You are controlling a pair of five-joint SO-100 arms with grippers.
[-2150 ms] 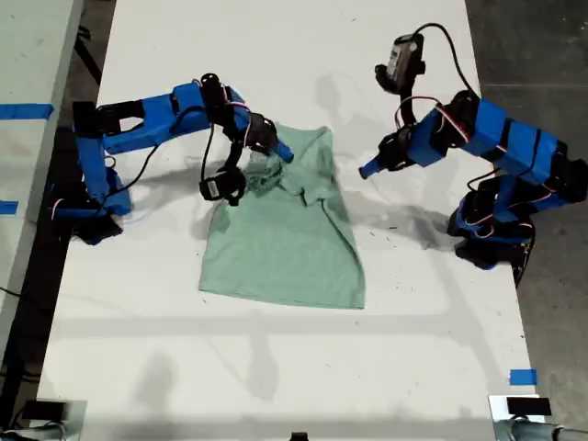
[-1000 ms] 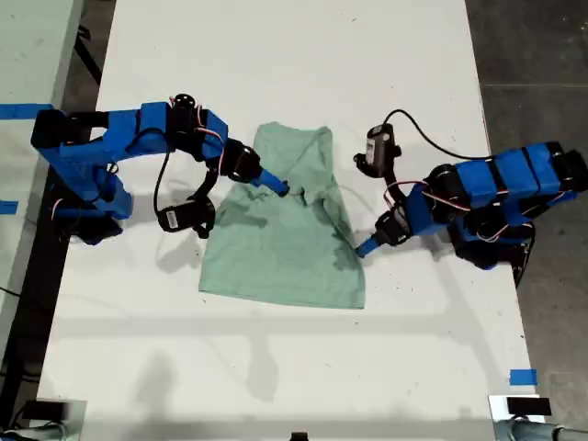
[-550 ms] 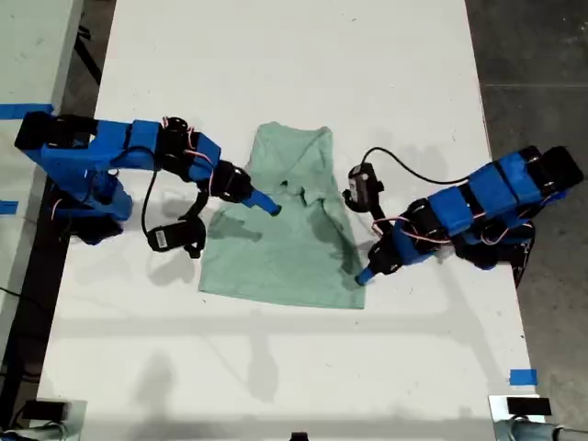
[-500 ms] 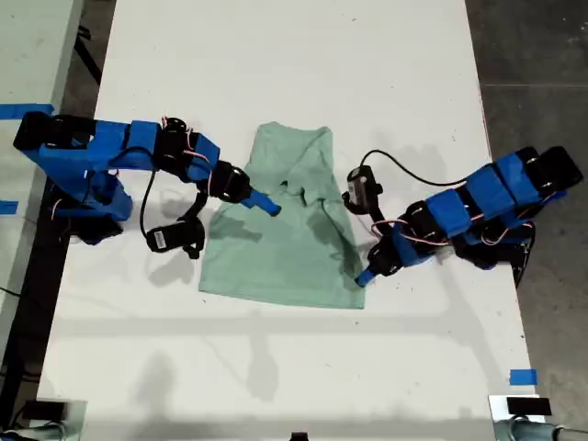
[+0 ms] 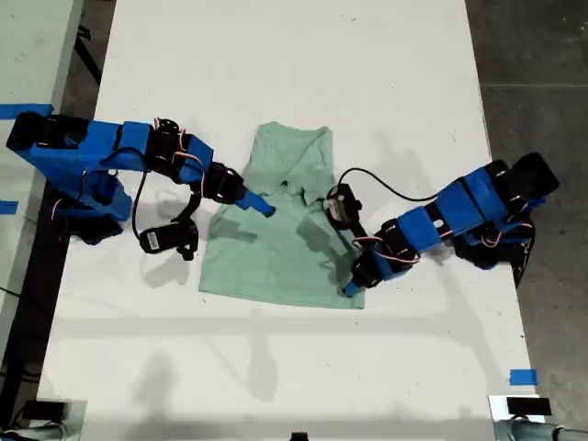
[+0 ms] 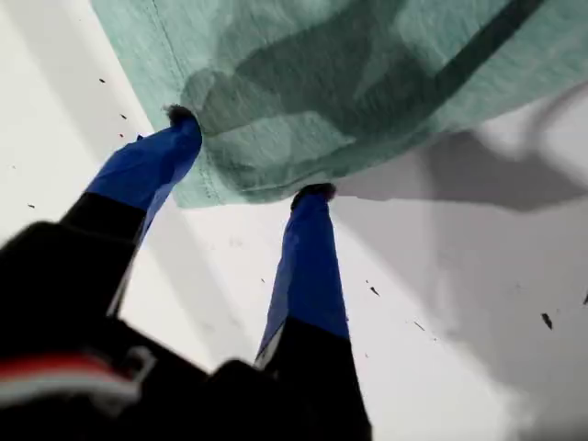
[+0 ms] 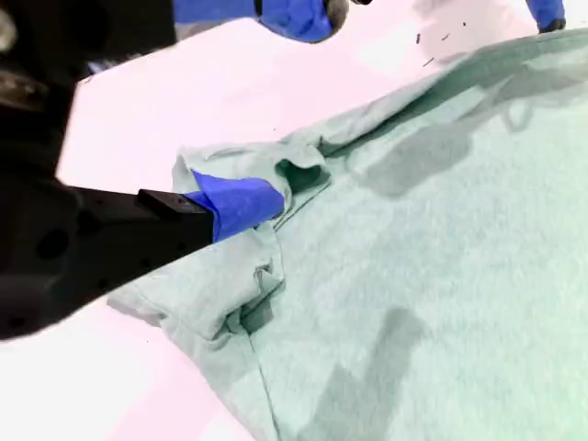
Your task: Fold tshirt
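Observation:
The pale mint-green tshirt [image 5: 280, 243] lies partly folded on the white table [image 5: 276, 73], collar end away from the camera. My first gripper [image 5: 349, 289] is on the arm at the exterior view's right. It is open, low at the hem corner [image 6: 230, 179], and its fingertips [image 6: 310, 195] straddle that corner. My second gripper [image 5: 262, 208], on the arm at the exterior view's left, reaches over the shirt's upper part. There two blue fingers show, spread apart. Bunched fabric [image 7: 248, 294] lies below one, and the gripper looks open.
Arm bases stand at both table sides [image 5: 87, 211] [image 5: 496, 243]. A black cable [image 5: 386, 188] loops over the first arm. Blue tape [image 5: 522, 377] marks the table's near corner at the exterior view's right. Dark floor [image 5: 542, 55] lies beyond that side.
The first arm swung down from a raised pose to the shirt's near hem corner. The second gripper drew back a little toward the exterior view's left. The shirt's outline barely changed.

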